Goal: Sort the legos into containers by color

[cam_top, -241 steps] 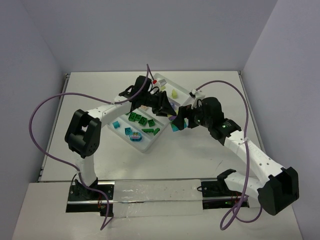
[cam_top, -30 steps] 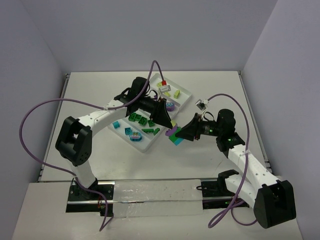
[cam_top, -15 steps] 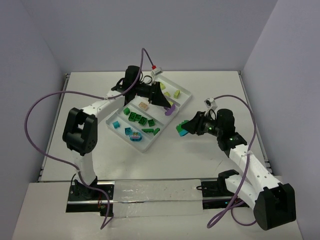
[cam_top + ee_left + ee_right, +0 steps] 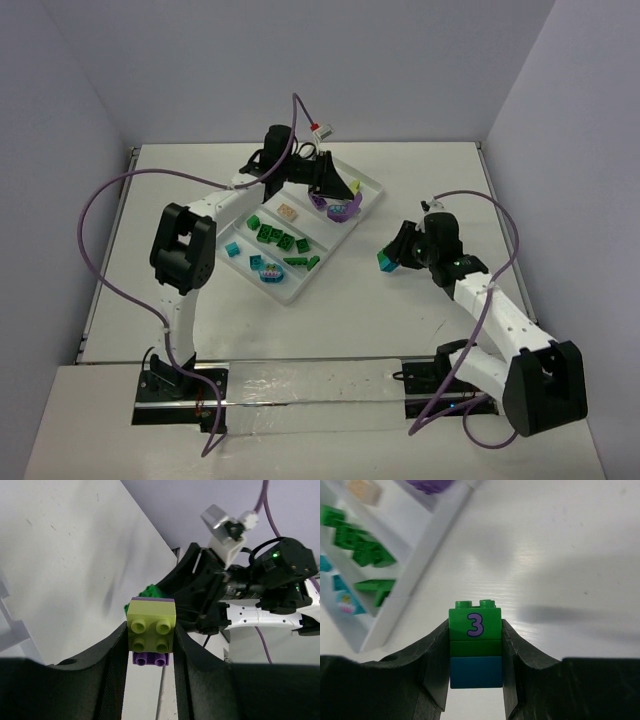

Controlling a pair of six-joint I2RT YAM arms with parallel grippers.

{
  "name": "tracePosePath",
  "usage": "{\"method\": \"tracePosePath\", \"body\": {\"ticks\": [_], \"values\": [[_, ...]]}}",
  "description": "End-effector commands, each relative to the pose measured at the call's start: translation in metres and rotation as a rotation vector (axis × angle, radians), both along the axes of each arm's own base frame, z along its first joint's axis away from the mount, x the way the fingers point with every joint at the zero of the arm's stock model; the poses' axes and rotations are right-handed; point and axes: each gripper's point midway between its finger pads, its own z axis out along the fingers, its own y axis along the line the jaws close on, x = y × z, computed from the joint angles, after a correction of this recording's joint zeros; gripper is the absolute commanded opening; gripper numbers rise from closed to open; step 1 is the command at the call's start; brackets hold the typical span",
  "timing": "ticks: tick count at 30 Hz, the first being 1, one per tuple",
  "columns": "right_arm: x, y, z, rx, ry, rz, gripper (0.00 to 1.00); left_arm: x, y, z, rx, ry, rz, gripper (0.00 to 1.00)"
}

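Note:
My left gripper (image 4: 338, 203) hovers over the far end of the white tray (image 4: 292, 298), shut on a yellow-green lego (image 4: 151, 625) stacked on a purple one (image 4: 149, 658). To the right of the tray, above bare table, my right gripper (image 4: 388, 259) is shut on a stack (image 4: 475, 650): a green brick marked 3, another green, then teal-blue. In the tray's containers lie green legos (image 4: 280, 238), a teal one (image 4: 232, 249), a teal and pink clump (image 4: 265, 268) and a peach one (image 4: 289, 211). The right wrist view shows the green legos (image 4: 357, 540) to the upper left.
The tray lies diagonally at the table's middle. Purple cables loop over both arms. In the left wrist view the right arm (image 4: 240, 580) faces my left gripper (image 4: 150, 632). White walls bound the table on three sides.
The two grippers have drawn apart. The left one carried the yellow-green and purple piece up over the tray's far end; the right one backed off rightward with the green and teal-blue stack.

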Motion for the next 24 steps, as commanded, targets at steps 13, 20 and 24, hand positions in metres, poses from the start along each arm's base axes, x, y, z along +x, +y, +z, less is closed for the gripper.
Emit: {"method": "tracePosePath", "body": {"ticks": [13,20,24], "values": [[0.04,-0.022,-0.006,-0.145,0.056,-0.136,0.9,0.0,0.047,0.003,0.25,0.013,0.343,0.0],[0.022,0.064,0.104,0.176,-0.344,0.322,0.74,-0.026,0.046,0.029,0.058,0.044,0.167,0.0],[0.001,0.096,0.138,0.282,-0.382,0.518,0.76,-0.028,0.046,0.037,0.027,0.039,0.153,0.0]]}}
